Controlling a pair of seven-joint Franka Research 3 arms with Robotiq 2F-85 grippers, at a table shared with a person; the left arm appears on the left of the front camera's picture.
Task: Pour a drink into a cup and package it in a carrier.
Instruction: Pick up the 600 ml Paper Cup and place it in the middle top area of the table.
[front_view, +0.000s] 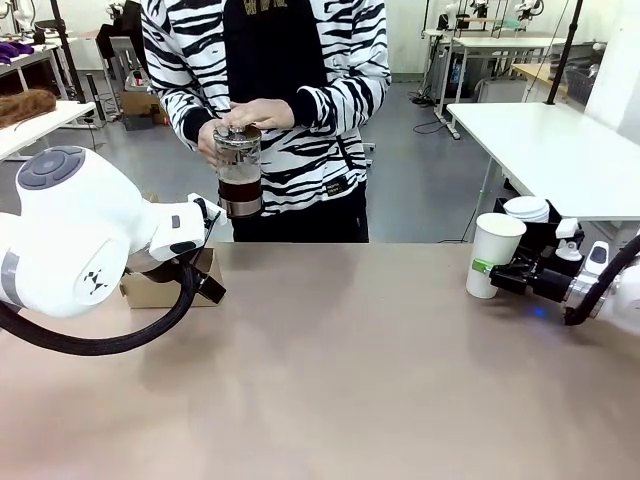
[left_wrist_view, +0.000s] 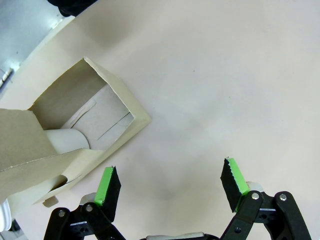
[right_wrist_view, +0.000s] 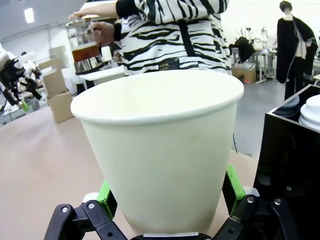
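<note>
At the table's far side a person holds a clear glass carafe (front_view: 238, 168) with both hands; the dark brown drink (front_view: 239, 190) fills its lower part. The carafe (right_wrist_view: 84, 45) also appears far off in the right wrist view. At the right, the white paper cup (front_view: 493, 255) stands lidless on the table between the open fingers of my right gripper (front_view: 492, 276). Seen from the right wrist, green pads (right_wrist_view: 233, 183) flank the base of the cup (right_wrist_view: 160, 150). My left gripper (left_wrist_view: 171, 167) hangs open over bare table beside the brown cardboard carrier (left_wrist_view: 107, 102), which also shows behind that arm (front_view: 150, 290).
A black box (front_view: 540, 232) holding white lids (front_view: 526, 208) stands just behind the cup and my right gripper (right_wrist_view: 167, 187). Something white and rounded (left_wrist_view: 67, 140) sits inside the carrier. The tan table (front_view: 350, 380) stretches wide between both arms.
</note>
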